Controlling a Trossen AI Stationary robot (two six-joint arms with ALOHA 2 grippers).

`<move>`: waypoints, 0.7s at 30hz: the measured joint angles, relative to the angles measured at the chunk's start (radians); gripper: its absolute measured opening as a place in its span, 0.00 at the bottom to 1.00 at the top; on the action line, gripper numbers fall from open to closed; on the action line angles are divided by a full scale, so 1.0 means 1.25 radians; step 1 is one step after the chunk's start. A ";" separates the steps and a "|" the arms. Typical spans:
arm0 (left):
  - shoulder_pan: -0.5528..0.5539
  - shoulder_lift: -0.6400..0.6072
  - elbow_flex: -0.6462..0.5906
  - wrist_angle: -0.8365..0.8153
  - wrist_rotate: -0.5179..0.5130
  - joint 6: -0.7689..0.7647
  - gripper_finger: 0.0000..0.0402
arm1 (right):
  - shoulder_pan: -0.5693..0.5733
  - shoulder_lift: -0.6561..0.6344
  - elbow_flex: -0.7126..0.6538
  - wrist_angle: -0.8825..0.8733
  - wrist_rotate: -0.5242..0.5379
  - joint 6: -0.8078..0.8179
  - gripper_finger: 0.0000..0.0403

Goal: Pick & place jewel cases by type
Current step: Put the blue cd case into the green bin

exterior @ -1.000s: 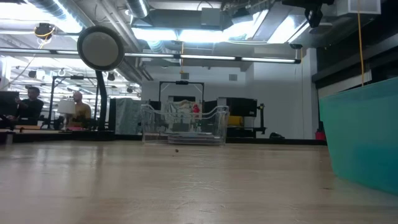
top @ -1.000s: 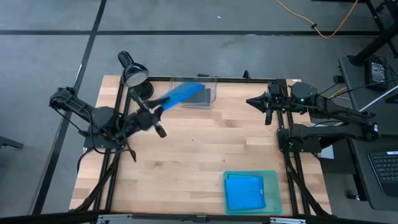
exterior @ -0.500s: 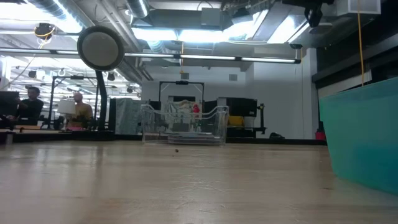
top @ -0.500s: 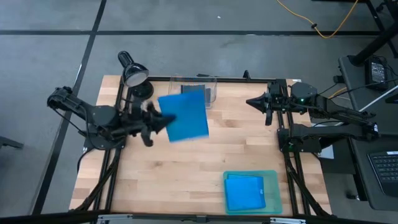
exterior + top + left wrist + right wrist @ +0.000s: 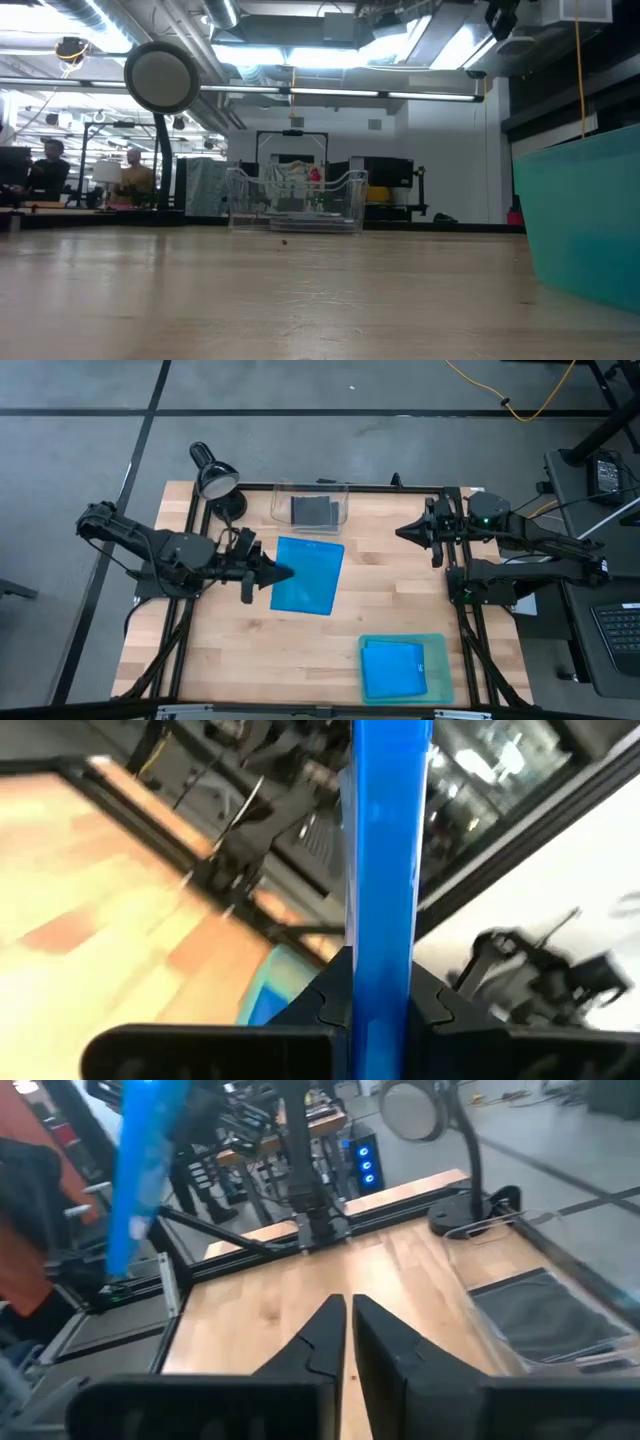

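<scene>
Between my left gripper's (image 5: pixel 380 1010) fingers, seen past my own wrist, a blue jewel case (image 5: pixel 306 574) stands edge-on, the jaws pinched tight on its near edge. From overhead I hold it flat and aloft over the middle of the table (image 5: pixel 300 650), so I judge this the carrying step for a blue case. Nearer the front corner, the teal tray (image 5: pixel 440 680) already holds blue cases (image 5: pixel 393 668), and that looks like where this one belongs; the next move calls for bringing it and my right gripper together, so that gripper can take it over before it goes to the tray. Farther off, my right gripper (image 5: pixel 347 1315) waits above the table's right rear edge, its fingers closed together on nothing. At the far edge, the clear bin (image 5: pixel 281 494) holds the dark grey cases (image 5: pixel 314 511), beside a desk lamp (image 5: pixel 213 478).
</scene>
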State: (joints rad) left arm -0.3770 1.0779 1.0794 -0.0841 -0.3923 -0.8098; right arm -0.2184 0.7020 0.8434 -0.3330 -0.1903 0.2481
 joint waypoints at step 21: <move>0.180 0.026 0.001 -0.169 0.351 0.007 0.05 | -0.001 0.387 0.429 -0.199 -0.258 -0.035 0.65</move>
State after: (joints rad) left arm -0.1519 1.1103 1.0801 -0.2955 0.0465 -0.8013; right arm -0.2192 1.1851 1.3797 -0.5816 -0.5130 0.2049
